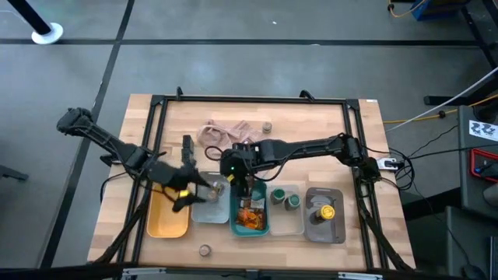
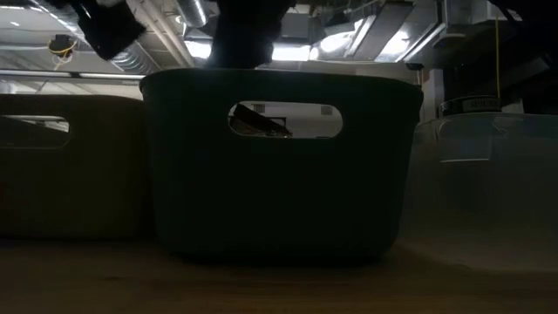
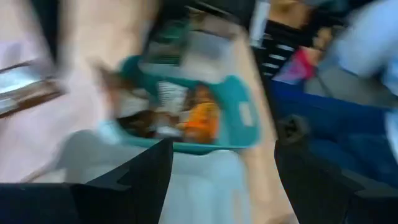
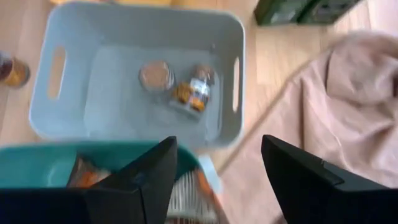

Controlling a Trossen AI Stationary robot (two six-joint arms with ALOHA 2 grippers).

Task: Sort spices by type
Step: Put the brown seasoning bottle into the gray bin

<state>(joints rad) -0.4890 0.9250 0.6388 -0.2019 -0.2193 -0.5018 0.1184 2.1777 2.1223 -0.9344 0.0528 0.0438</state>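
Dark plastic fills most of the low view: the teal rectangular tray (image 2: 279,166) is seen only as a near-black wall with a handle slot, so its contents are hidden there, and the arms are cut off at the top edge. The left wrist view is smeared, but the teal tray and its packets can be made out in it.

Containers, listed from the high view, left to right along the wooden table (image 1: 342,132):
- yellow rectangular tray (image 1: 167,220): nothing is made out inside it.
- grey rectangular tray (image 4: 140,74): two small round jars with tan lids (image 4: 177,86) are held, one upright, one lying on its side.
- teal tray: flat orange-brown packets (image 1: 250,215) are piled inside.
- clear rectangular tray (image 1: 288,220): two small round jars with green lids (image 1: 286,199) are held.
- second grey rectangular tray (image 1: 327,225): a round jar with a yellow lid (image 1: 327,211) is held.

Loose items: one tan-lidded jar (image 1: 267,126) by the crumpled beige-pink cloth (image 1: 226,132), another (image 1: 205,250) near the front edge, small black blocks (image 1: 187,148) beside the cloth.

Arms: the left gripper (image 1: 191,193) is stretched over the first grey tray, fingers spread and empty. The right gripper (image 1: 237,180) is angled down over the far end of the teal tray, fingers parted, nothing seen between them
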